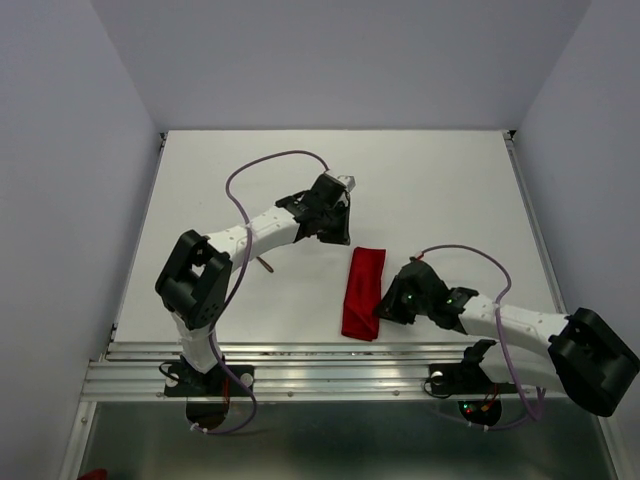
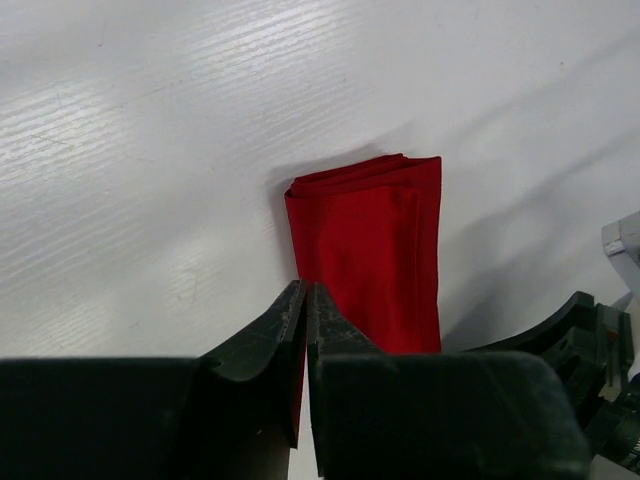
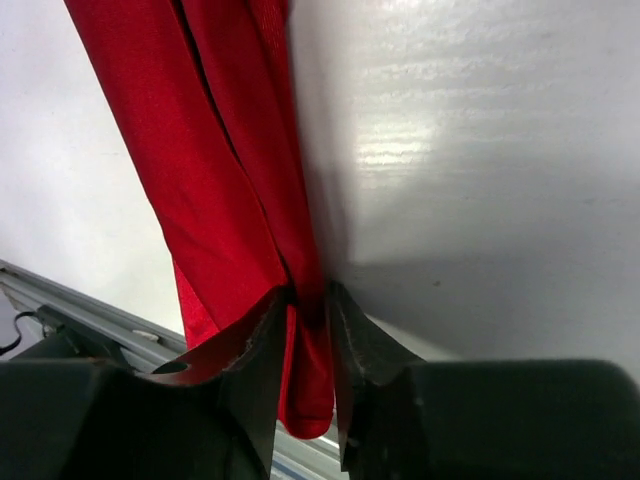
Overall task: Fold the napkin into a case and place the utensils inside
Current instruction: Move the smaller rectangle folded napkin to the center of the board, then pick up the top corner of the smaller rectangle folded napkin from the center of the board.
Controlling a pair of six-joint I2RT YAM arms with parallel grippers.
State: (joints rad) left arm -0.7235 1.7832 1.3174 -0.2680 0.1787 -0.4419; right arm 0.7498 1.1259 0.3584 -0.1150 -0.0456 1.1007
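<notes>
The red napkin (image 1: pixel 362 291) lies folded into a long narrow strip, the case shape, on the white table (image 1: pixel 450 190) near its front edge. My right gripper (image 1: pixel 384 301) is at the strip's near right edge. In the right wrist view it (image 3: pixel 310 300) is opening on a fold of the red cloth (image 3: pixel 220 170). My left gripper (image 1: pixel 339 234) is at the strip's far end. In the left wrist view it (image 2: pixel 305 300) is shut, with the napkin (image 2: pixel 375 250) lying beyond it and nothing seen between the jaws. A small brown utensil tip (image 1: pixel 265 265) shows under the left arm; the rest is hidden.
A metal rail (image 1: pixel 300 362) runs along the table's near edge and also shows in the right wrist view (image 3: pixel 70 300). Plain walls close in the table at the back and both sides. Part of the right arm (image 2: pixel 590 350) shows at the right of the left wrist view.
</notes>
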